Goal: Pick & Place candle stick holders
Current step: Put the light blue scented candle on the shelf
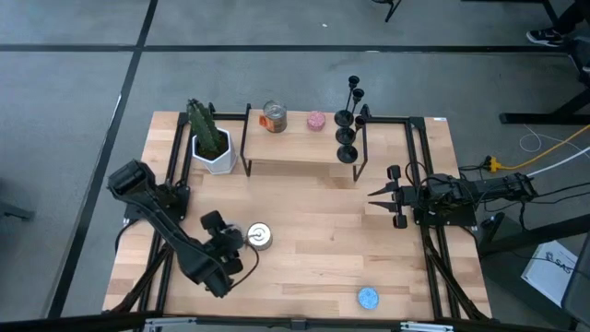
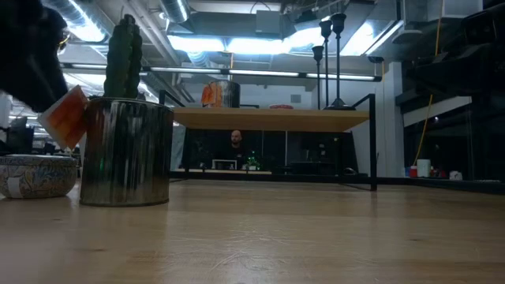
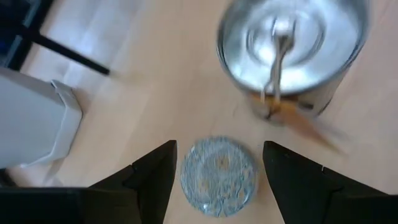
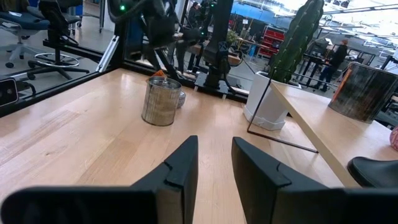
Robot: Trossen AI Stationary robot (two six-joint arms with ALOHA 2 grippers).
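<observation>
Three candle stick holders (image 1: 350, 120) positioned on raised shelf (image 1: 295, 148) at its right end, left gripper (image 1: 241, 242) jaws spread above small patterned disc (image 3: 218, 175) beside silver tin (image 1: 260, 236), right gripper (image 1: 376, 196) jaws parted, nothing grasped, over worktop (image 1: 313, 249).

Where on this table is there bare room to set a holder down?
Bare wood lies between the silver tin, right gripper and blue disc. The shelf end with the candle stick holders is crowded, and so is the cactus pot corner.

We see the silver tin (image 3: 292, 56) only as a blur in the left wrist view, its top cut off at twelve o'clock. In the right wrist view one candle stick holder base (image 4: 376, 171) runs off at four o'clock.
</observation>
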